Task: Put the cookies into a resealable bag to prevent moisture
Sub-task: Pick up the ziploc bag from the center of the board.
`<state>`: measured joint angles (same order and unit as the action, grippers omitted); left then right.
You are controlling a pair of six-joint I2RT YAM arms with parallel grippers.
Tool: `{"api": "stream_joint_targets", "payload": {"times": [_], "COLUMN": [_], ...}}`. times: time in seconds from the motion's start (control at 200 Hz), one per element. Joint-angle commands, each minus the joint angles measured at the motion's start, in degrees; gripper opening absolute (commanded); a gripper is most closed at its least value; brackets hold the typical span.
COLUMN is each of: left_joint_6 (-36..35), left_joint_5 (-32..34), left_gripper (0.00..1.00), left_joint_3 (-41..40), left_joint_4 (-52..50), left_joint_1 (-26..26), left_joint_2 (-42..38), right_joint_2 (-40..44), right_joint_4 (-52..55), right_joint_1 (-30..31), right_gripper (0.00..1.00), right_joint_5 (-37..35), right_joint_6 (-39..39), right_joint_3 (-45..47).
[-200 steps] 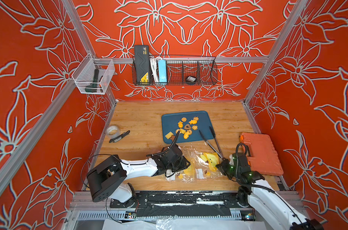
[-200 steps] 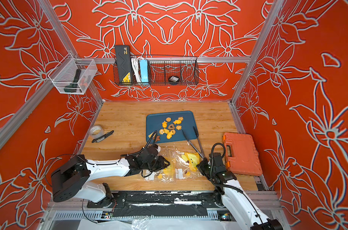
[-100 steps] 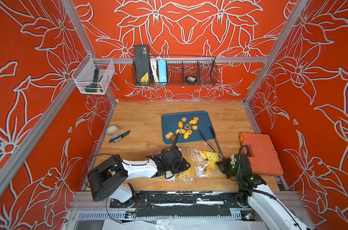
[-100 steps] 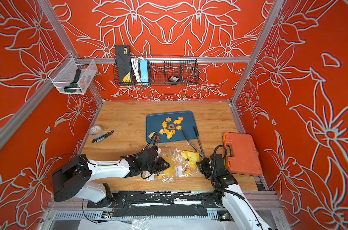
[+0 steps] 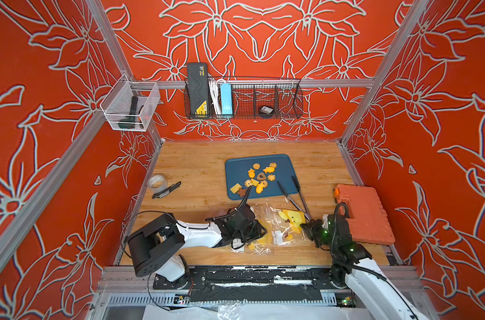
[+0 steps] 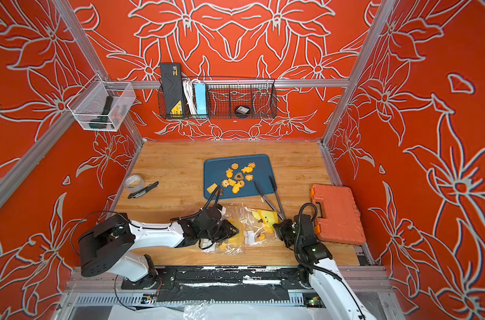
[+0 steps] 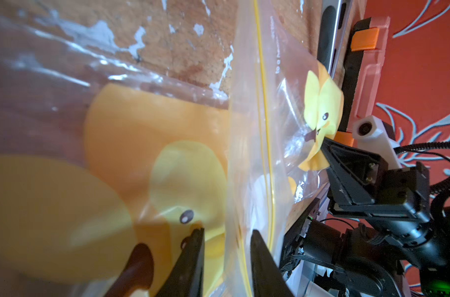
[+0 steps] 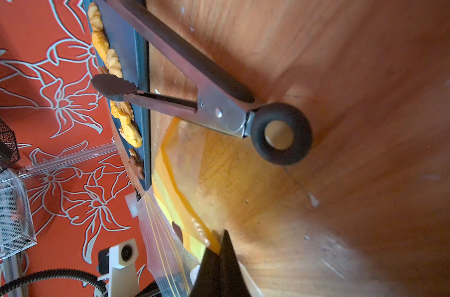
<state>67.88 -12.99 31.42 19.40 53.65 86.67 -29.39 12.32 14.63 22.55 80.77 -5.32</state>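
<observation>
The cookies (image 5: 259, 177) (image 6: 238, 177) lie in a loose heap on the blue tray (image 5: 237, 166) (image 6: 216, 169); some show edge-on in the right wrist view (image 8: 131, 133). Two clear resealable bags with yellow cartoon prints lie near the front edge, one (image 5: 256, 243) partly under the other (image 5: 280, 224). My right gripper (image 5: 303, 227) (image 8: 220, 239) is shut on the right-hand bag's (image 8: 182, 164) printed end. My left gripper (image 5: 259, 230) (image 7: 226, 231) stands open, its jaws either side of that bag's zip edge (image 7: 266, 128).
Black-tipped metal tongs (image 5: 296, 194) (image 8: 193, 59) lie between the tray and the bags. An orange case (image 5: 363, 213) sits at the right edge beside my right arm. A tape roll (image 5: 158, 182) and a black utility knife (image 5: 166, 190) lie at the left.
My right gripper has stayed at about the same spot by the bags, still holding the bag's end. The left arm stays about where it was.
</observation>
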Motion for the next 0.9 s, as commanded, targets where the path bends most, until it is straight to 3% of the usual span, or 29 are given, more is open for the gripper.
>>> {"api": "stream_joint_targets", "payload": {"times": [0.0, 0.4, 0.691, 0.801, 0.896], "left_joint_6": [1.2, 2.2, 1.2, 0.2, -1.5], "left_joint_5": [-0.8, -1.5, 1.1, 2.9, 5.3], "left_gripper": [0.29, 0.24, 0.11, 0.0, 0.0], "left_joint_3": [1.0, 1.0, 1.4, 1.7, 2.4], "left_joint_4": [4.1, 6.8, 2.8, 0.1, -3.4], "left_joint_1": [0.2, 0.9, 0.9, 0.9, 0.9], "left_joint_2": [1.0, 2.9, 0.9, -1.3, -4.0], "right_joint_2": [0.9, 1.5, 1.9, 1.9, 1.3], "right_joint_4": [2.8, 2.8, 3.6, 4.0, 3.8], "right_joint_1": [-0.2, -0.1, -0.2, -0.2, -0.2], "right_gripper": [0.0, 0.0, 0.0, 0.0, 0.0], "right_joint_5": [-0.9, -0.7, -1.3, -2.2, -2.4], "right_joint_6": [1.5, 2.2, 1.5, 0.5, -1.7], "right_joint_3": [2.8, 3.0, 3.0, 2.1, 0.5]}}
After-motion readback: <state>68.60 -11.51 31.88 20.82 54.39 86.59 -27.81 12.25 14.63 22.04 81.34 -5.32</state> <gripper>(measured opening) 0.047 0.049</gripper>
